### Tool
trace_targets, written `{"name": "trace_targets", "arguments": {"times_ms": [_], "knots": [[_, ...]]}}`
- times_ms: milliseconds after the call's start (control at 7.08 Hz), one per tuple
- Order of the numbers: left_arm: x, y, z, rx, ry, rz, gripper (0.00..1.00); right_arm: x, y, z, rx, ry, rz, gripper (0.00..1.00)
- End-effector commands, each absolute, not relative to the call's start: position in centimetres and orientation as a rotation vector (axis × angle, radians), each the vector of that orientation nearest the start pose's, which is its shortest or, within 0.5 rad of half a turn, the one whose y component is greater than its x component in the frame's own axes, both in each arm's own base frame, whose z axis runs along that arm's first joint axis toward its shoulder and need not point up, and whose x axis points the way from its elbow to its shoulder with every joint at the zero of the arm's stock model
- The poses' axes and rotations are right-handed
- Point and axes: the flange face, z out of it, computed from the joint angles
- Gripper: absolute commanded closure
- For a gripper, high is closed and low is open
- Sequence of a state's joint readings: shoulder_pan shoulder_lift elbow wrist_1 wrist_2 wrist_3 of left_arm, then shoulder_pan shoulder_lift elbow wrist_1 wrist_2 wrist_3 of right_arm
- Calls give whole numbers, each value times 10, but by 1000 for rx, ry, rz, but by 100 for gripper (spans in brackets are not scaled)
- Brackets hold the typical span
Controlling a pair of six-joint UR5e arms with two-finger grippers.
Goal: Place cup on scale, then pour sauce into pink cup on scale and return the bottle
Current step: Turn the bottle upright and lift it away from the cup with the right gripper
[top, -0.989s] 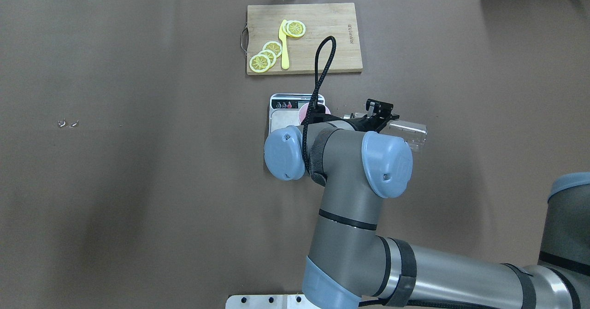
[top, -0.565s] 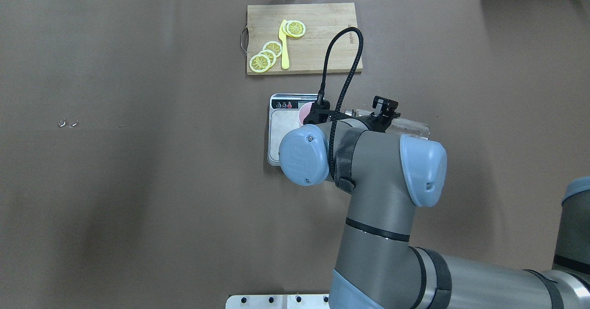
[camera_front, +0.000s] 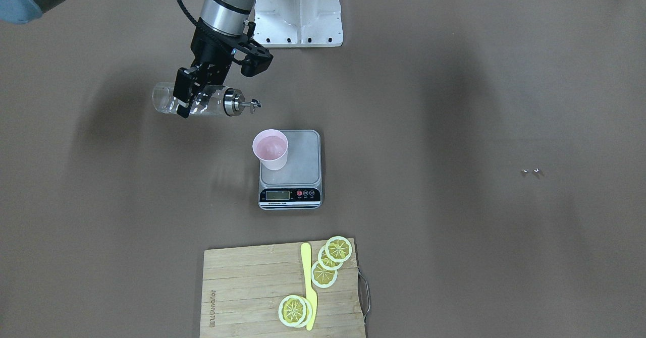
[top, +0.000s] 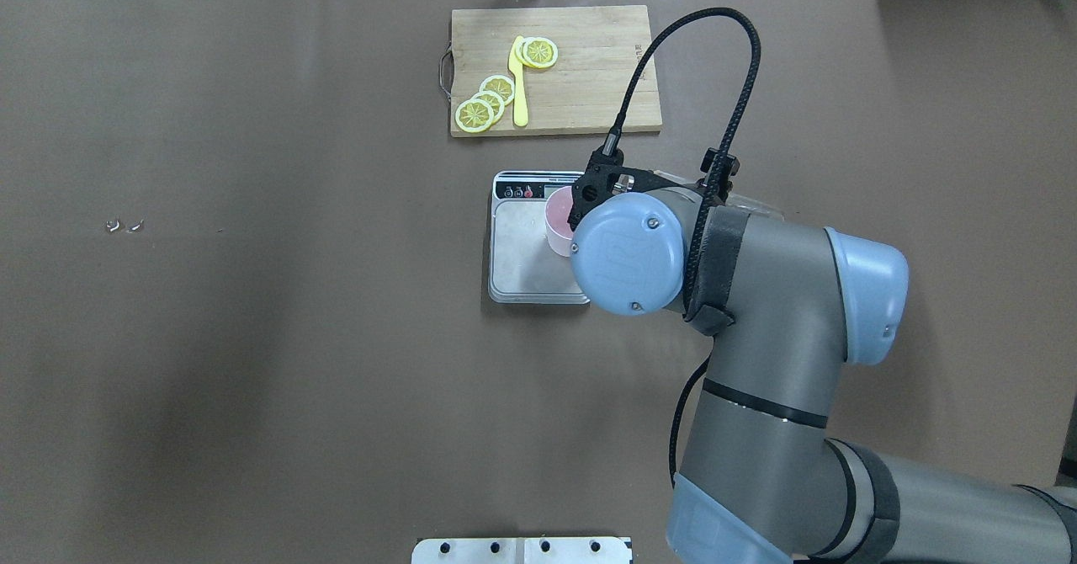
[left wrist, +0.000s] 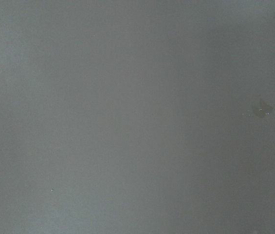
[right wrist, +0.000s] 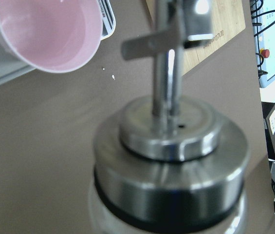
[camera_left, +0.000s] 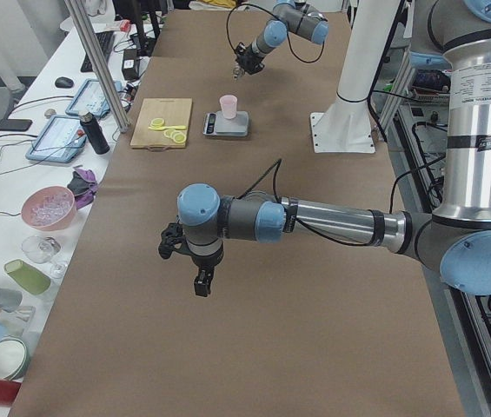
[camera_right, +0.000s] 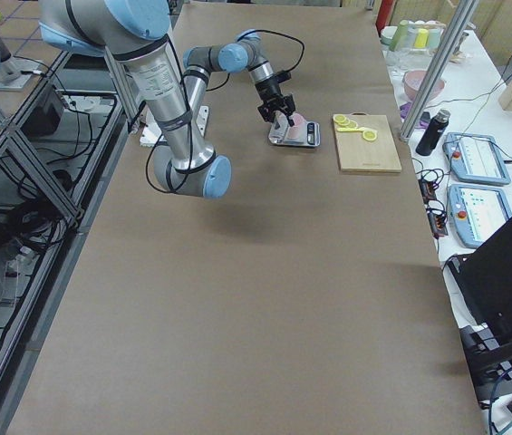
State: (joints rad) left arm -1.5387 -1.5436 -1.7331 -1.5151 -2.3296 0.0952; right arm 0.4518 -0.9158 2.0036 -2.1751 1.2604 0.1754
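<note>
1. holding and placement
- the right tool (camera_front: 185,100) is closed across the body of the bottle (camera_front: 209,102). the bottle is held about level above the tabletop (camera_front: 454,101).
- the spout (camera_front: 247,105) points toward the cup (camera_front: 271,149) but stops short of its rim. judgement: from this position no sauce can land in the cup.
- the cup stands upright on the scale (camera_front: 303,154), at the platform edge nearest the bottle. this probably keeps the pouring reach short and leaves the display (camera_front: 278,194) uncovered.
- the left tool (camera_left: 200,280) hangs over bare tabletop, well apart from the work. whether it is open or closed cannot be told.

2. markings
- the display digits and the print on the scale's black strip are too small to read.
- the cutting board (camera_front: 242,277) carries a burnt-in mark (camera_front: 213,307) along one edge, which is not legible.
</note>
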Motion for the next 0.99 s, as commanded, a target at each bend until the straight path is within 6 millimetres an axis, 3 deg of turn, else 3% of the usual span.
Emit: {"name": "trace_targets", "arguments": {"times_ms": [0, 283, 424, 848], "knots": [[-50, -488, 596, 105, 754, 149, 0, -415, -429, 197, 702, -219, -789, 65], [-50, -489, 589, 119, 756, 154, 0, -388, -451, 197, 775, -336, -742, 65], [-50, -489, 591, 125, 754, 160, 0, -370, -462, 208, 806, -395, -719, 65], [-50, -491, 589, 151, 748, 170, 0, -316, -488, 286, 910, -600, -689, 65]]}}
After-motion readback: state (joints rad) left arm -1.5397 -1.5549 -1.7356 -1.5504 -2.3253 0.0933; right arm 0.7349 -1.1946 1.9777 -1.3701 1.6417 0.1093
